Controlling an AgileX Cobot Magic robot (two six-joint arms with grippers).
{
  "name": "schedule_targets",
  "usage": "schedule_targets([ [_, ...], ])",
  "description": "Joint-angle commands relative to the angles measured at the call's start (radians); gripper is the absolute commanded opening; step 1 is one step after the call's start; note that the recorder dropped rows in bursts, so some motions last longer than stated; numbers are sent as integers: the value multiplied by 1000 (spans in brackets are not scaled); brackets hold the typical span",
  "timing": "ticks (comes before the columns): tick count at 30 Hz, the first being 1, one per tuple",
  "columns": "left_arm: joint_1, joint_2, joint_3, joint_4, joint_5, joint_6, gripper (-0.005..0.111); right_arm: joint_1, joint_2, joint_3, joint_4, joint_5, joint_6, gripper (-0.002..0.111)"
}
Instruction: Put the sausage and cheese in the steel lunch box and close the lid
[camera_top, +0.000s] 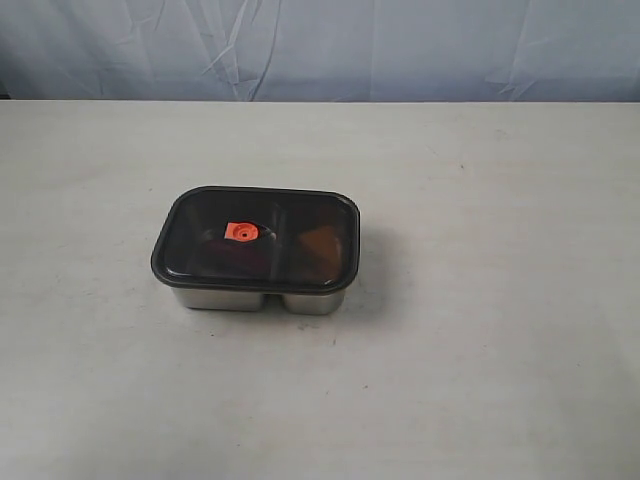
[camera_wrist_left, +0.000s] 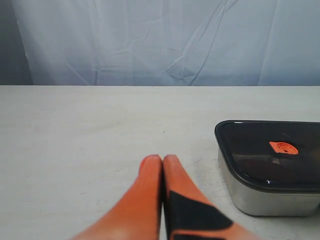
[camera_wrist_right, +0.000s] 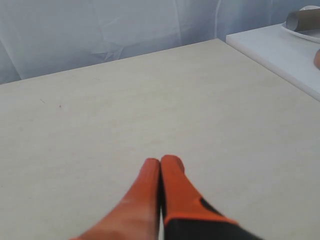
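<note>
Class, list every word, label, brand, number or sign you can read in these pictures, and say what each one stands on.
No text can be read.
The orange valve on the lid bears a round mark, too small to read.
The steel lunch box, the left tool, the right tool and the table show no print.

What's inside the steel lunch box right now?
The dark lid covers the steel lunch box. Through it, an orange-brown shape shows faintly in the right compartment; the rest is too dark.
</note>
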Motion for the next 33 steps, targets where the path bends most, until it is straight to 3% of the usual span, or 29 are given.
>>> schedule_targets([
  [1, 2, -6, 4, -10, -5, -1, 0, -5, -6, 5, 1, -13, 1, 0],
  [33, 2, -6, 4, 34, -5, -1, 0, -5, -6, 5, 1, -14, 1, 0],
])
